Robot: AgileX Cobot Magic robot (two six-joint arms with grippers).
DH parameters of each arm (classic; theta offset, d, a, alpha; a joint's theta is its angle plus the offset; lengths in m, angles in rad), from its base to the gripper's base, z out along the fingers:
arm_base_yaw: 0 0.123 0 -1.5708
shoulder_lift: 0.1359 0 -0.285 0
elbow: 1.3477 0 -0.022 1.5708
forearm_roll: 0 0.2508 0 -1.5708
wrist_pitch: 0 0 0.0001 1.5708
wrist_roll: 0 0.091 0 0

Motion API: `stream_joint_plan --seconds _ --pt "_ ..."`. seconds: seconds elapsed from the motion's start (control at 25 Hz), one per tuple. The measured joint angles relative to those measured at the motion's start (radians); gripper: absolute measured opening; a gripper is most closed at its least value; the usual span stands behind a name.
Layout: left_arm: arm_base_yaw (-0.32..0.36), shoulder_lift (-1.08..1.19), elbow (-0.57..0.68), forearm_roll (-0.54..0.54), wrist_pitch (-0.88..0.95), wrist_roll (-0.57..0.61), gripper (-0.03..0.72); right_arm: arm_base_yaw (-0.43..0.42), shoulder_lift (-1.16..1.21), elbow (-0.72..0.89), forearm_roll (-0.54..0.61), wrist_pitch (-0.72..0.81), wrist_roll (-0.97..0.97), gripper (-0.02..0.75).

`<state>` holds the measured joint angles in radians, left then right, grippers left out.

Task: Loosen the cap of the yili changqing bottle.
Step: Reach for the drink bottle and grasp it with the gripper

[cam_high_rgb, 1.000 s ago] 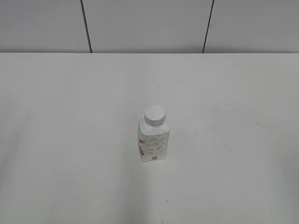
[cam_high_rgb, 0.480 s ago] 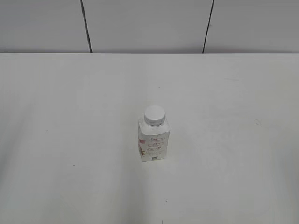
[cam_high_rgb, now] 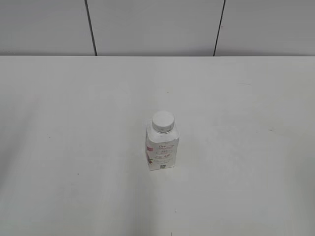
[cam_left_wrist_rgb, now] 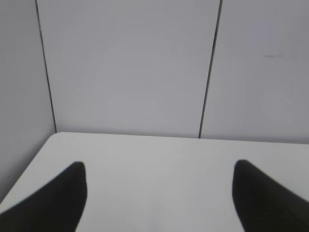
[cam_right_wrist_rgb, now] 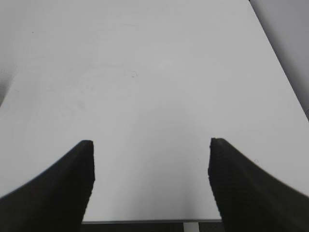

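Small squarish white bottle [cam_high_rgb: 162,150] standing upright a little near of centre on the white counter [cam_high_rgb: 74,123], alone and untouched. Round flat-topped white cap [cam_high_rgb: 163,121] seated on the neck, level and closed down on the shoulders. Label facing the near side, with pink and red marks at its left edge and lines of small print too fine to read. Pale panelled wall [cam_high_rgb: 152,27] rising along the far edge of the counter, split by two dark vertical seams. Neither arm visible in the exterior view. Left hand [cam_left_wrist_rgb: 159,195] seen from its own wrist camera only: two dark fingers [cam_left_wrist_rgb: 53,203] spread wide apart, nothing between them, aimed toward the far left corner of the counter and the wall behind it. Right hand [cam_right_wrist_rgb: 150,181] likewise seen from its own wrist camera only: two dark ridged fingers [cam_right_wrist_rgb: 251,193] spread wide apart, nothing between them, held above bare counter close to its edge. Bottle outside both wrist views, well apart from both hands.
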<state>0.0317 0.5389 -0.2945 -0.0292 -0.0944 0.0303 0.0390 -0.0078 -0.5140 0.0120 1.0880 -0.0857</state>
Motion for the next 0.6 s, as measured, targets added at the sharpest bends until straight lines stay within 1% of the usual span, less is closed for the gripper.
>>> stream_joint_plan --seconds 0.08,0.2,0.32,0.48,0.6 --pt "-0.021 0.050 0.000 0.001 -0.042 0.000 0.562 0.000 0.000 0.000 0.000 0.000 0.000 0.578" --pt "-0.083 0.134 0.000 0.016 -0.120 0.000 0.562 0.000 0.000 0.000 0.000 0.000 0.000 0.578" --pt "-0.149 0.240 0.000 0.073 -0.172 0.000 0.562 0.000 0.000 0.000 0.000 0.000 0.000 0.578" --pt "-0.213 0.402 0.000 0.158 -0.225 0.000 0.562 0.000 0.000 0.000 0.000 0.000 0.000 0.578" --pt "-0.262 0.476 0.000 0.190 -0.282 0.000 0.562 0.000 0.000 0.000 0.000 0.000 0.000 0.578"
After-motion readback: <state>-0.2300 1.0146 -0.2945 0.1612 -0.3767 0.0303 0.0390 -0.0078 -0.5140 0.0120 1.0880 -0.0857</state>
